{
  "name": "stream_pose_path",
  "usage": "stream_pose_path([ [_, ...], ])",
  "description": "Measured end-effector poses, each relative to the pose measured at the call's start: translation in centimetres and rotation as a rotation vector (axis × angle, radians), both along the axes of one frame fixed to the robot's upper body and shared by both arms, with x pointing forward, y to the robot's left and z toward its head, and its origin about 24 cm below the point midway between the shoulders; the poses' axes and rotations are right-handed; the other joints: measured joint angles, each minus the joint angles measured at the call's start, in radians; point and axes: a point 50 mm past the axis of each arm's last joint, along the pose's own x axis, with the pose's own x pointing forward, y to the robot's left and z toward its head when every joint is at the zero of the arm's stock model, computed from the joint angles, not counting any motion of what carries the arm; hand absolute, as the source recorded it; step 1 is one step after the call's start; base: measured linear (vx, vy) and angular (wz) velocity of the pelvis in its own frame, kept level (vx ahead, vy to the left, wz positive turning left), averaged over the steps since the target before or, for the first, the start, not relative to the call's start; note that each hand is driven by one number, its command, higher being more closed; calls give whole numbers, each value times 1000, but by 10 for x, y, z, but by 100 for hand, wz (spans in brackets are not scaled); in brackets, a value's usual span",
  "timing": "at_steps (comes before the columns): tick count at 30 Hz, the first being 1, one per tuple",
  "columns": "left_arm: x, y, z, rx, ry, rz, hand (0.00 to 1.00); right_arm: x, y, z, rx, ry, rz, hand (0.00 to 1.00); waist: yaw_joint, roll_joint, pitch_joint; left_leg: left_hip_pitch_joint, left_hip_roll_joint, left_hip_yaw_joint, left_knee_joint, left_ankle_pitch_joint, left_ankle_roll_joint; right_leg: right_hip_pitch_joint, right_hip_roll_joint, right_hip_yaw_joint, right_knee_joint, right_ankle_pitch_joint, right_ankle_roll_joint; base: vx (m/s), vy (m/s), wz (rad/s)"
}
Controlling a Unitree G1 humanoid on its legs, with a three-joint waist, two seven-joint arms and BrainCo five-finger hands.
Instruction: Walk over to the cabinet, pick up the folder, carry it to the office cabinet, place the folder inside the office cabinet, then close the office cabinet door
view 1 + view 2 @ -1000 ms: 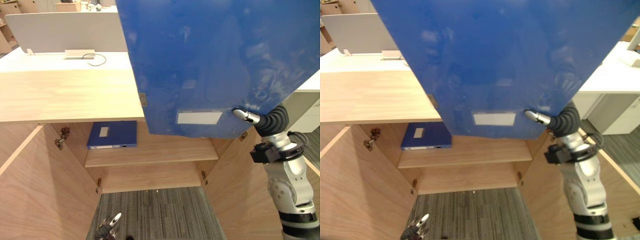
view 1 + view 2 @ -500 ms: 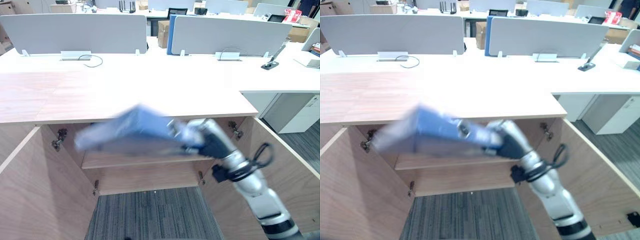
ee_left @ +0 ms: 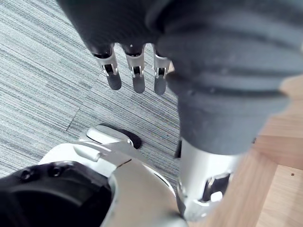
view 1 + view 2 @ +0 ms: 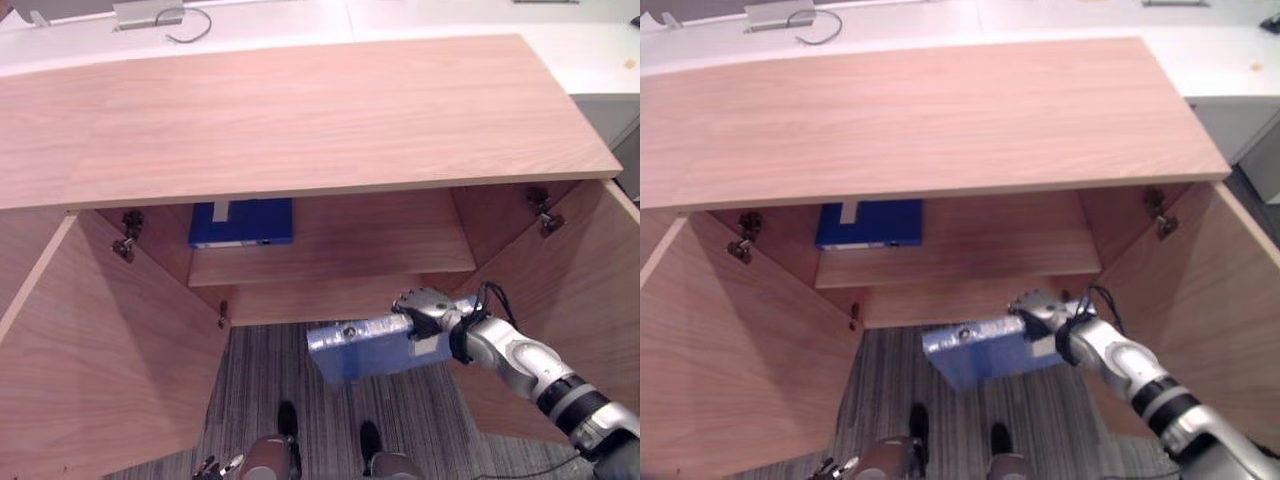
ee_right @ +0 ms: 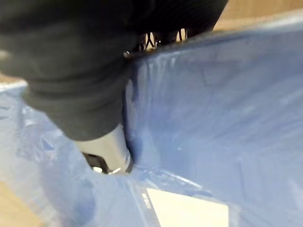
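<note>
The right hand (image 4: pixel 425 310) is gripping the flat blue folder (image 4: pixel 365 347), with its fingers curled round one edge. The shiny plastic folder is hanging in front of the open wooden office cabinet (image 4: pixel 300 120), below its shelf (image 4: pixel 370 255) and over the stripy grey carpet (image 4: pixel 270 370). A second blue folder (image 4: pixel 242 222) is lying on the shelf's left side. The left hand (image 3: pixel 135 75) is hanging loose with straight fingers near the cabinet's left door (image 4: pixel 100 350).

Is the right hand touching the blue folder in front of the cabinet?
Touching. Left eye view: the right hand curls over one end of the folder; right wrist view: its thumb presses the cover.
</note>
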Motion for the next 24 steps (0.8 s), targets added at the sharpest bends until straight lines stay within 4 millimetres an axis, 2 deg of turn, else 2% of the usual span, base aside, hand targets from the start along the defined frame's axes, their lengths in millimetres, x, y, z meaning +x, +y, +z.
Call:
stream_pose_path([
  [1,1,-1,0,-1,-6,3,0,5,-1,7,103,-10,-50,100,0,4,5,-11,2,0,8,-3,1,-11,1,0,6,0,0,5,30,-2],
  [4,11,-8,2,-24,-49,29,0,29,-10,49,684,-78,-225,100,-6,41,59,-56,9,2,67,-23,9,-54,7,-2,58,-7,5,-26,37,-6],
  [5,15,-11,2,-34,-63,36,0,37,-14,58,795,-94,-265,100,-2,57,85,-79,13,3,107,-40,11,-81,9,-2,101,-27,6,-76,43,-7],
  [6,18,-12,3,-38,-74,40,0,39,-19,61,885,-88,-290,100,1,61,98,-92,17,3,132,-49,13,-99,10,-2,137,-42,8,-121,32,-5],
  [7,26,-12,6,-45,-105,53,0,42,-25,65,1098,-80,-343,100,10,63,128,-135,22,5,203,-77,14,-162,12,0,253,-95,10,-117,10,-4],
  [9,32,-12,8,-51,-134,66,0,43,-25,66,1309,-58,-372,100,21,62,149,-195,26,14,303,-121,13,-251,9,-1,396,-162,10,-138,-6,-9],
  [10,32,-12,8,-51,-134,66,0,43,-25,66,1309,-58,-372,100,21,62,149,-195,26,14,303,-121,13,-251,9,-1,396,-162,10,-126,-12,-4],
  [11,37,-13,11,-61,-166,89,0,42,-17,71,1518,-25,-351,100,20,63,165,-258,27,19,421,-172,17,-324,-5,-1,552,-239,12,-101,-20,6],
  [12,42,-13,14,-66,-193,107,0,41,-11,78,1632,-8,-316,100,20,62,181,-295,32,15,494,-206,15,-362,-5,-4,637,-281,9,-98,-24,9],
  [14,46,-12,17,-70,-219,124,0,38,-7,91,1753,-10,-261,100,20,63,200,-348,36,-3,590,-246,13,-409,-9,-24,742,-336,5,-96,-39,24],
  [17,50,-12,19,-80,-240,146,0,34,-12,106,1863,-38,-222,100,23,62,219,-454,37,-32,722,-289,9,-497,-24,-60,889,-405,2,-65,-37,34],
  [24,61,-11,22,-86,-261,170,0,42,-20,157,2034,-93,-92,100,46,60,262,-639,30,-62,860,-309,8,-676,-63,-115,1056,-448,-1,-60,6,13],
])
